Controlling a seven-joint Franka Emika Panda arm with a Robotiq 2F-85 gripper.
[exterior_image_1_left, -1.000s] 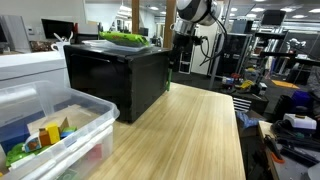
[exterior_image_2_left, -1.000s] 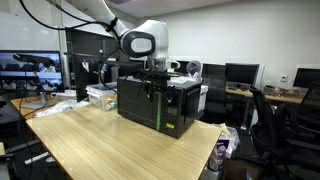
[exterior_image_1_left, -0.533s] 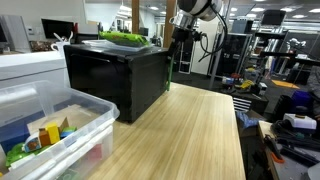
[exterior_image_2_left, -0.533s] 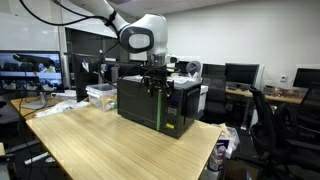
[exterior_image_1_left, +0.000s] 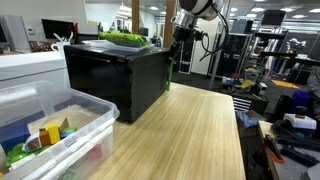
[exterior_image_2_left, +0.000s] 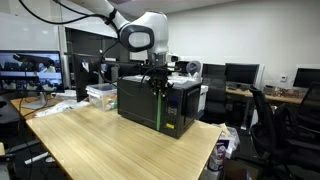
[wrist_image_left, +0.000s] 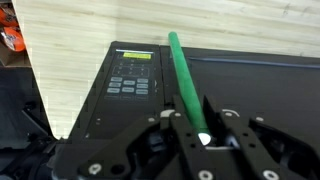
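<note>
Bracketing the top end of a green bar (wrist_image_left: 182, 80) with the gripper (wrist_image_left: 200, 128), jaws narrow on either side; clamping or merely flanking, not showing clearly enough to tell. Running upright down the front of the black microwave (exterior_image_2_left: 140, 105), just beside the control panel (wrist_image_left: 130, 78). Reaching in from above, wrist pointing down at a slight tilt. Sitting well apart on the wooden table (exterior_image_1_left: 200, 130), holding small coloured items: a clear bin (exterior_image_1_left: 85, 135).
</note>
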